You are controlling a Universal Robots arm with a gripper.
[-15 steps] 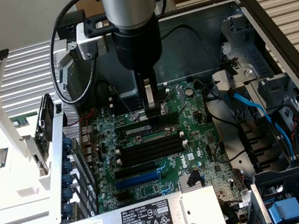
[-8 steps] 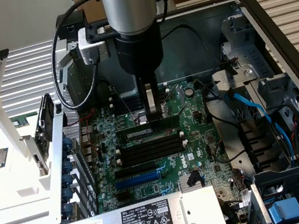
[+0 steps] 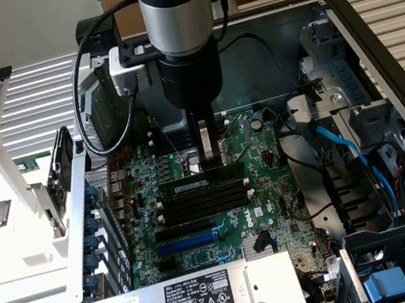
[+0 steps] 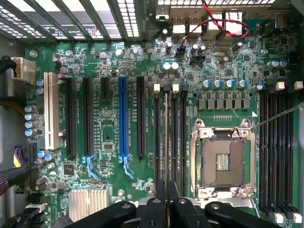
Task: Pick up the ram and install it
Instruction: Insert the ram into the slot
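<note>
Gripper (image 4: 166, 194) fingers narrow, pinching the ram (image 4: 166, 137) mid-length at its top edge. Ram stands on edge in the black memory slots (image 4: 183, 142), long axis along them, beside the CPU socket (image 4: 222, 161).

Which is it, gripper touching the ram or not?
Touching. The wrist view shows the gripper pinching the ram, seen edge-on, between its fingers.

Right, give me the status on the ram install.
Picked up: the gripper is shut on the ram, lined up along the black memory slots beside the CPU socket. In hand: seating it. Left: full seating isn't visible, and the gripper hasn't let go.
</note>
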